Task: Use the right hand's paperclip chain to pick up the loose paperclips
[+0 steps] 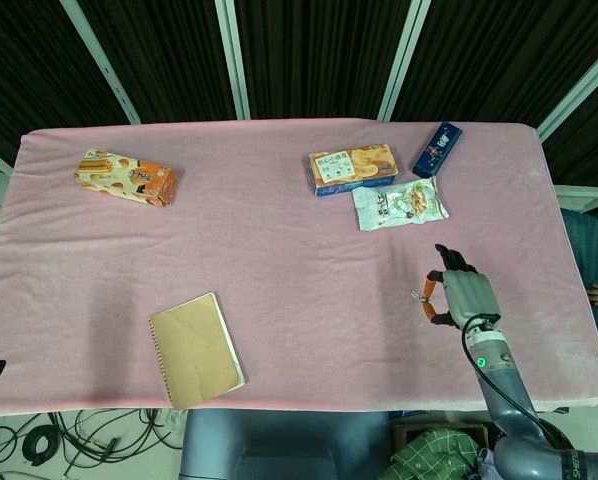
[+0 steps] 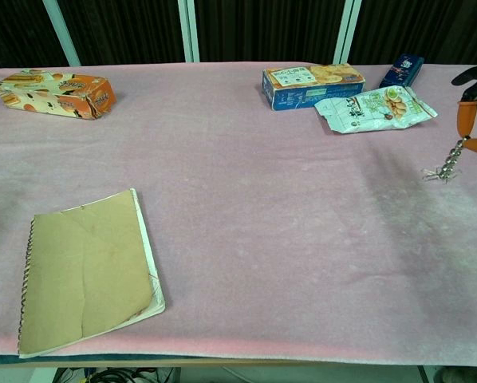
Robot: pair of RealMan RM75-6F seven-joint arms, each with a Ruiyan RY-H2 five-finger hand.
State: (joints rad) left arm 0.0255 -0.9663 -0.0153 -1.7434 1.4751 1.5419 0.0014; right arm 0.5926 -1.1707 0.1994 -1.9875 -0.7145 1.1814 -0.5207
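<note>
A pink cloth covered the surface. An orange snack box lay at its far left. A tan spiral notebook sat near the front edge. Toward the far right, a biscuit box, a pale snack bag and a dark blue packet lay clustered.
</note>
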